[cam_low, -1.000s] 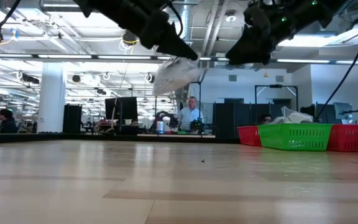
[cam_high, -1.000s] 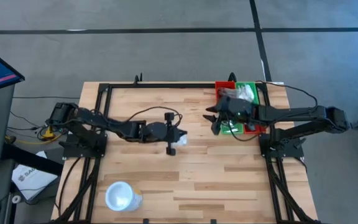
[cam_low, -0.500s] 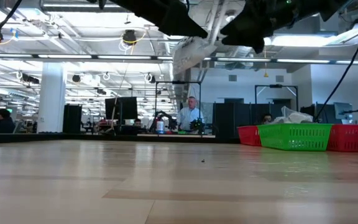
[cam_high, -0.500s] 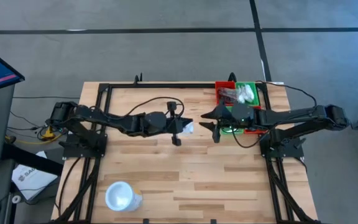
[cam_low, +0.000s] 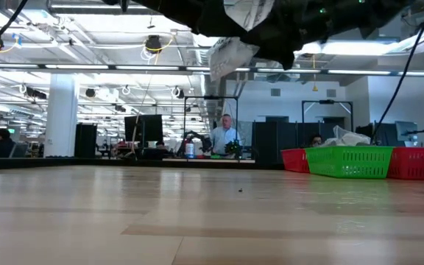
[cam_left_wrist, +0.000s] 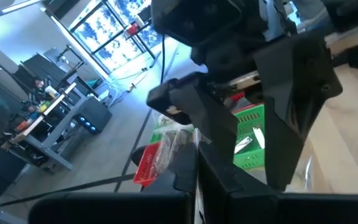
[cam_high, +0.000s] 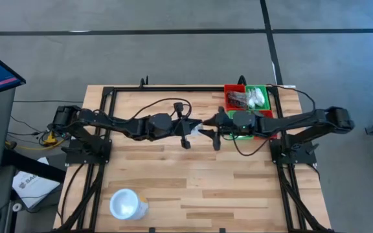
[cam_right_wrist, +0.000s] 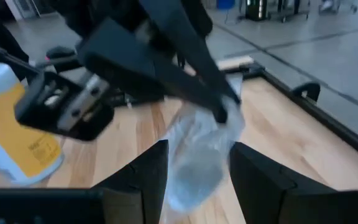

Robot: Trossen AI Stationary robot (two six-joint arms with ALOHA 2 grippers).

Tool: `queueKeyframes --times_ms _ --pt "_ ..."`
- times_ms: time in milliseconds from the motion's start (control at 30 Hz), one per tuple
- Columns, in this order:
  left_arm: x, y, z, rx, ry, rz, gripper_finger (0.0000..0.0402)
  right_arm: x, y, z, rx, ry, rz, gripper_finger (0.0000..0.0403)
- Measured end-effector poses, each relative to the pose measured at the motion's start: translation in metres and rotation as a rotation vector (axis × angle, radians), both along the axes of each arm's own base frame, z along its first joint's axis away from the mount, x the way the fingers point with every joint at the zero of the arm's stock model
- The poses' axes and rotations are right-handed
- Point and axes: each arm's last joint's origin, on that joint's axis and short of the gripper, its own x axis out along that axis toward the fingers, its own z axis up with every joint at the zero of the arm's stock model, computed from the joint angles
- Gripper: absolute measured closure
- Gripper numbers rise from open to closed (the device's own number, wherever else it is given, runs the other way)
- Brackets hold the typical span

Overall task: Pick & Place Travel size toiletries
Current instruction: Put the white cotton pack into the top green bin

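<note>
High view shows a mid-air handover above the middle of the table, nearer its far edge. The left gripper (cam_high: 190,127) is clenched on a clear sachet (cam_high: 205,131), which hangs off its tips toward the right arm. The right gripper (cam_high: 213,130) faces it with its fingers spread on either side of the sachet's free end, not yet closed on it as far as the right wrist view shows.

To do this step well, I judge the right fingers should close on the free end of the sachet, clear of the left fingertips, and take a firm pinch before the left lets go. The sachet looks limp and slippery, so a shallow bite could let it slide out and drop to the table. Only once the right has it should the left release and back straight away.

Both arms reach high and nearly level toward each other from the left and right edges, wrists almost meeting, tips almost touching. In the right wrist view the sachet (cam_right_wrist: 199,152) lies between the right arm's own fingers (cam_right_wrist: 143,175), pinched at its top by the left fingertips (cam_right_wrist: 224,111).

The green basket (cam_high: 235,133) and red bin (cam_high: 230,93) with more toiletries sit at the far right corner, just behind the right gripper. A white cup (cam_high: 124,204) stands well apart near the front left corner.
</note>
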Motion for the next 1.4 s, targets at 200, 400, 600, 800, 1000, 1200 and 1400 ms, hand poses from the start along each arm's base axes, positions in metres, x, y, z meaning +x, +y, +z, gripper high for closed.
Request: queueKeyframes --times_ms 200,400,600,800,1000,1200,1400 --pt "0.000 -0.001 0.000 0.000 0.001 -0.002 0.0401 0.003 0.000 0.003 -0.019 -0.041 0.004 0.0245" --pt "0.000 -0.001 0.000 -0.002 0.001 -0.012 0.0401 0.004 0.000 0.003 -0.019 -0.049 0.004 0.0292" --pt "0.000 -0.001 0.000 -0.005 0.000 -0.027 0.0400 0.005 -0.004 -0.001 -0.066 -0.021 0.003 0.0392" --pt "0.000 -0.001 -0.001 -0.009 0.000 -0.026 0.0391 0.004 -0.004 -0.001 -0.069 -0.014 0.006 0.0400" --pt "-0.003 0.001 0.002 0.002 -0.018 0.100 0.0372 0.004 -0.004 -0.002 -0.071 0.001 0.005 0.0402" --pt "-0.010 0.000 0.011 -0.043 -0.065 0.139 0.0340 0.001 -0.006 -0.001 -0.084 0.014 -0.004 0.0402" --pt "-0.030 -0.004 0.008 -0.087 -0.073 0.132 0.0320 -0.014 -0.012 0.012 -0.108 0.022 -0.065 0.0403"
